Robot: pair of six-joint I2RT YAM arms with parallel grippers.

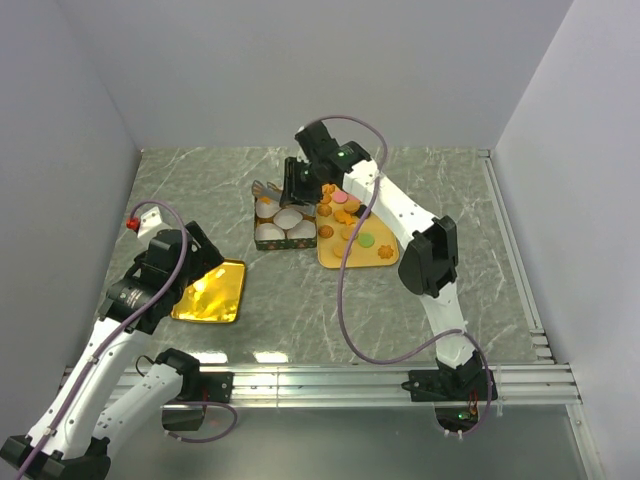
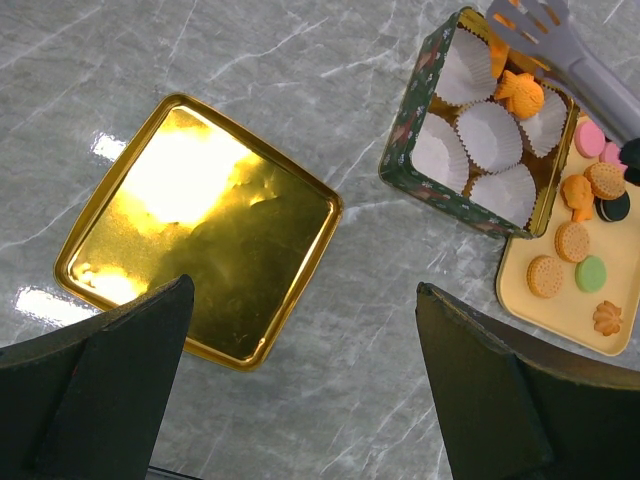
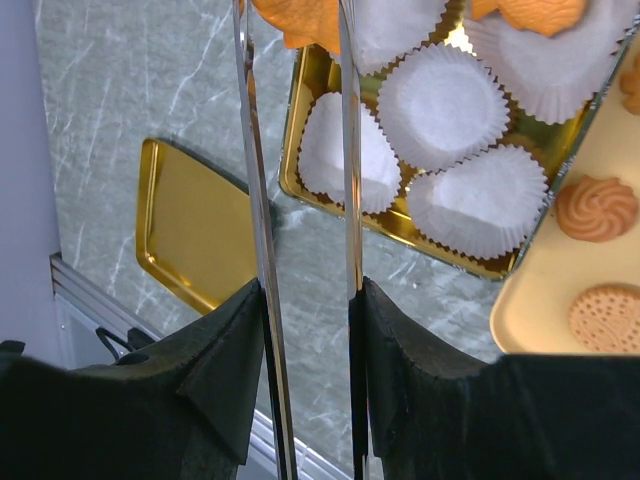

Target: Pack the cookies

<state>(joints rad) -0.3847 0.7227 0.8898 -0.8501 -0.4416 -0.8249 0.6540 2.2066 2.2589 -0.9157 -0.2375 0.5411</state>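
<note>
Several cookies (image 1: 352, 222) lie on a yellow tray (image 1: 385, 258), mostly orange, with two pink ones, a green and a black one. My right gripper (image 1: 300, 182) is shut on metal tongs (image 3: 348, 150), which pinch an orange cookie (image 3: 300, 18) over the patterned tin (image 1: 262, 240). One orange cookie (image 2: 520, 92) rests in a paper cup in the tin (image 2: 408, 135); it also shows in the right wrist view (image 3: 530, 12). My left gripper (image 2: 303, 290) is open and empty over the edge of the gold lid (image 2: 200, 225), well left of the tin.
White paper cups (image 3: 440, 100) fill the tin. The gold lid (image 1: 212, 290) lies flat at the front left. The grey tongs' head (image 2: 560, 40) reaches over the tin's far corner. Grey walls close in the marble table on three sides.
</note>
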